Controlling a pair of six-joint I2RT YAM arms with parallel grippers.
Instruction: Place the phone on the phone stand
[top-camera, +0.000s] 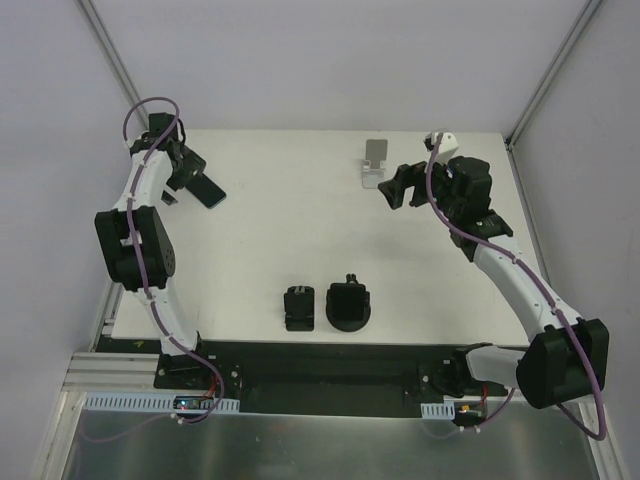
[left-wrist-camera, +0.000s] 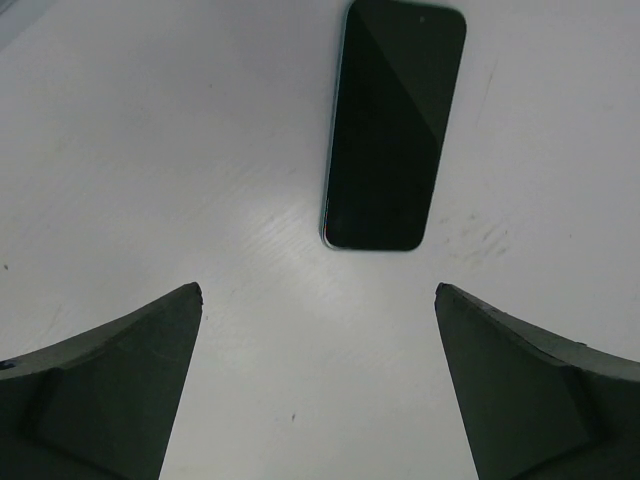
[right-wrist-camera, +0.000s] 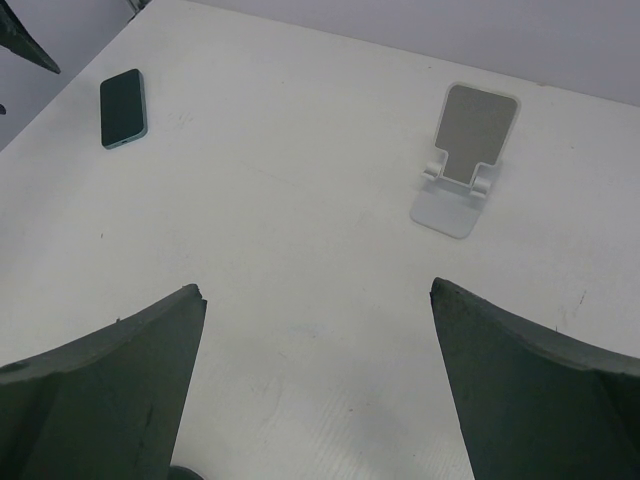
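Note:
The phone (top-camera: 207, 192) is a dark slab with a teal edge, lying flat, screen up, at the table's far left. In the left wrist view the phone (left-wrist-camera: 393, 125) lies just ahead of my left gripper (left-wrist-camera: 318, 295), which is open and empty above the table. The left gripper also shows in the top view (top-camera: 190, 172). The white phone stand (top-camera: 375, 160) stands at the far middle-right, empty. My right gripper (top-camera: 398, 188) is open and empty just near of the stand. The right wrist view shows the stand (right-wrist-camera: 463, 160) ahead right and the phone (right-wrist-camera: 123, 107) far left.
Two black blocky objects, one (top-camera: 299, 307) and another on a round base (top-camera: 349, 305), sit at the table's near edge in the middle. Grey walls and frame posts close in the table at the back and sides.

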